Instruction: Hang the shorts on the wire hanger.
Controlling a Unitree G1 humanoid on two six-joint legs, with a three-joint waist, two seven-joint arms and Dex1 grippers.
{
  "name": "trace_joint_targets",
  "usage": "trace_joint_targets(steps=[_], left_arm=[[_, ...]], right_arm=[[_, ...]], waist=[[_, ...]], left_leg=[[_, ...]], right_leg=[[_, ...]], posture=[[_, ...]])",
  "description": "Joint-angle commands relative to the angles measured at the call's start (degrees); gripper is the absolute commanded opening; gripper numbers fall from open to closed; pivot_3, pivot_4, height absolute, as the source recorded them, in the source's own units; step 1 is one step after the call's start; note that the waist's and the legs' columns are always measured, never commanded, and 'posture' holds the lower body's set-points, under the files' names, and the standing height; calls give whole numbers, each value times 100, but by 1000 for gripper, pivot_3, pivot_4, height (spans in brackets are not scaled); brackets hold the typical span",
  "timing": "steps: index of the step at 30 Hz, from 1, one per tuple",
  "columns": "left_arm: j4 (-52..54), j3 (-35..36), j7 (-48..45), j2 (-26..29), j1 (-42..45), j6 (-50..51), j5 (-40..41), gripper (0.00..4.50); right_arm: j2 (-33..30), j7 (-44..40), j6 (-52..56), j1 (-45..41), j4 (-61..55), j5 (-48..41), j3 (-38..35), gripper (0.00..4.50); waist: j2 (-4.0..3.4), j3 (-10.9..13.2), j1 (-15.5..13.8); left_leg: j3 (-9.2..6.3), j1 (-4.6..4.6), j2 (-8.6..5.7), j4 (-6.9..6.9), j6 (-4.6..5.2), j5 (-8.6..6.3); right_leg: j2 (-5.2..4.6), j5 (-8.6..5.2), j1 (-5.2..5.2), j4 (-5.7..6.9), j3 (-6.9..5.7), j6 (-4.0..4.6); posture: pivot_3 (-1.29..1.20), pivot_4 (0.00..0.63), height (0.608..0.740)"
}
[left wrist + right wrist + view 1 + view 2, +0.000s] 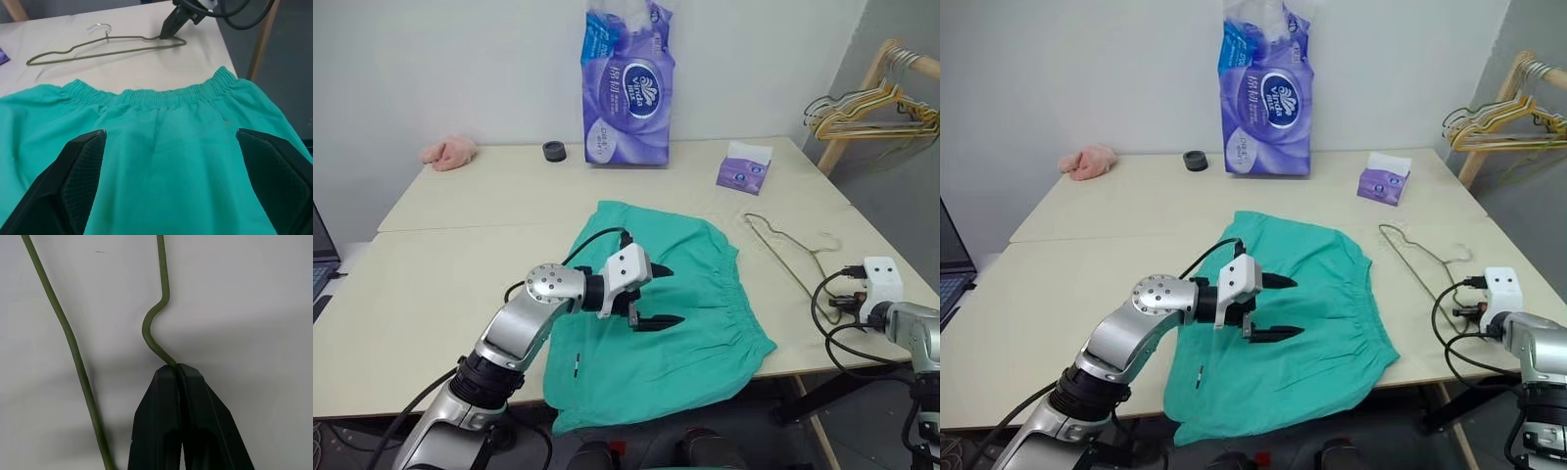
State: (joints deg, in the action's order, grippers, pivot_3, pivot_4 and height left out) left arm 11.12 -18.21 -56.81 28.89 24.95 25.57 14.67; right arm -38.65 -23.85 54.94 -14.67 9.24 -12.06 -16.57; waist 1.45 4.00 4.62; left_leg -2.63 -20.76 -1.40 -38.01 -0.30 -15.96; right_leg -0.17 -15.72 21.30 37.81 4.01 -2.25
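Right end effector (178, 368) clenched on wire hanger (155, 325); left end effector (1278, 307) released over shorts (1332, 323). Thin wire apparently pinched at tips—could slip on lift.

Teal shorts (656, 313) lie flat beside the wire hanger (783, 250).

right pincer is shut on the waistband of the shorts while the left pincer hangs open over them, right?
Not quite. The right pincer is shut on the wire hanger, not on the waistband; the right wrist view shows its fingers pinched on the wire. The rest holds: the left pincer hangs open over the shorts.
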Motion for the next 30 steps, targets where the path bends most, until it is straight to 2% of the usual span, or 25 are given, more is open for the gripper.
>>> trace_joint_targets(steps=[1,4,7,10,16,23,26,30], left_arm=[[-225,333,133,-74,202,-71,77,4500],[-708,597,272,-93,422,-114,85,4500],[-1390,926,574,-109,716,-263,-5,4500],[-2094,1317,767,-101,1084,-375,37,4500],[-3206,1914,231,124,1768,-76,505,4500],[-3433,1624,-1695,815,1822,687,887,4500],[-3418,1383,-2014,928,1774,548,680,4500],[-3410,1291,-1931,799,1759,468,563,4500]], right_arm=[[-29,135,-174,-5,115,133,42,17],[-282,135,-754,-63,-88,365,169,17],[-547,62,-1378,-75,-465,566,242,17],[-788,-130,-2132,69,-839,761,361,17],[-1104,-576,-3764,330,-1427,1203,802,17],[-1299,-859,-5459,63,-1483,1884,1434,17],[-1298,-974,-5997,-108,-1472,2024,1598,17],[-1288,-1129,-6473,-324,-1558,2220,1808,17]], waist=[[-1,0,6],[-8,5,12],[-51,26,18],[-54,27,29],[-49,29,58],[-51,31,93],[-50,31,92],[-47,32,64]], left_leg=[[0,0,0,0,0,0],[4,-1,0,0,0,0],[16,-9,-4,-1,0,0],[20,-15,-2,5,1,0],[20,-19,8,9,1,-1],[38,-22,2,8,0,-2],[36,-21,2,6,0,-2],[27,-22,2,3,0,-2]], right_leg=[[0,0,1,0,0,0],[0,2,4,1,3,-3],[-1,4,15,2,9,-7],[0,4,29,4,12,-9],[1,3,40,10,10,-10],[2,3,48,11,9,-11],[1,3,47,12,9,-10],[-1,3,46,15,12,-10]], posture=[[-105,40,740],[-110,39,740],[-113,40,740],[-114,42,740],[-117,43,740],[-121,42,740],[-117,41,740],[-120,41,740]])
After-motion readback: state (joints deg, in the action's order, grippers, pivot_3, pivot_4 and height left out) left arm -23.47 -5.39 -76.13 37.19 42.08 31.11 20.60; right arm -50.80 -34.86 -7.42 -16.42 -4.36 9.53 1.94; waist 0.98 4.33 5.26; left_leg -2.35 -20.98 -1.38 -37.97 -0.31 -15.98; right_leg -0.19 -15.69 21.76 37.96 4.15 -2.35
